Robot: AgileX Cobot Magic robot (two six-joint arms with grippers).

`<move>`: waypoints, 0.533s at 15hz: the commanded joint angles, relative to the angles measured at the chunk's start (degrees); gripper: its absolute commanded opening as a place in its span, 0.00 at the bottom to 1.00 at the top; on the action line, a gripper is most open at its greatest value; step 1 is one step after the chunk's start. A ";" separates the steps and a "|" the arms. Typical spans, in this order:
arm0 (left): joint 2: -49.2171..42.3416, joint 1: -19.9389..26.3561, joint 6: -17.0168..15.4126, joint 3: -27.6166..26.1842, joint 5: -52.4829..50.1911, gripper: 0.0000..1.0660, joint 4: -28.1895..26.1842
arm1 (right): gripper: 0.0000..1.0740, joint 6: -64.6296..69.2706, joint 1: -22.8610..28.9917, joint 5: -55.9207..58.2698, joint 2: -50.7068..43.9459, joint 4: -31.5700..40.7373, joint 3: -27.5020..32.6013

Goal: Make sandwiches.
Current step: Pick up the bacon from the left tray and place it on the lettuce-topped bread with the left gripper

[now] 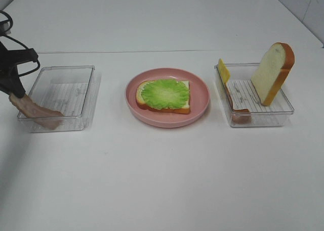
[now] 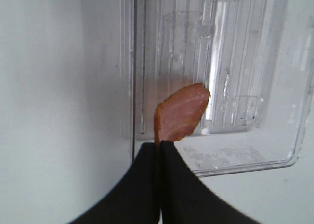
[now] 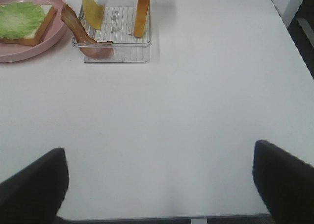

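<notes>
A bread slice topped with a green lettuce leaf lies on the pink plate in the middle. My left gripper is shut on one end of a bacon strip; the strip's other end hangs into the left clear tray. In the left wrist view the black fingers pinch the bacon over that tray. The right tray holds an upright bread slice, a yellow cheese slice and a second bacon strip. My right gripper stands open over bare table, well short of its tray.
The right wrist view shows the plate beside the right tray, the cheese, the bacon draped over the tray wall, and the bread edge-on. The table's edge runs just under the right gripper and along the far right.
</notes>
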 commanded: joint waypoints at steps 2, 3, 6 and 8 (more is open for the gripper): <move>-3.90 -0.06 -0.40 -2.86 1.78 0.00 -1.60 | 0.92 -0.29 -0.34 -0.29 -1.55 0.00 0.23; -5.16 -0.06 -0.46 -3.90 1.95 0.00 -2.12 | 0.92 -0.29 -0.34 -0.29 -1.55 0.00 0.23; -8.54 -0.06 -0.80 -6.70 2.52 0.00 -3.67 | 0.92 -0.29 -0.34 -0.29 -1.55 0.00 0.23; -9.68 -1.66 -1.09 -8.77 3.44 0.00 -3.44 | 0.92 -0.29 -0.34 -0.29 -1.55 0.00 0.23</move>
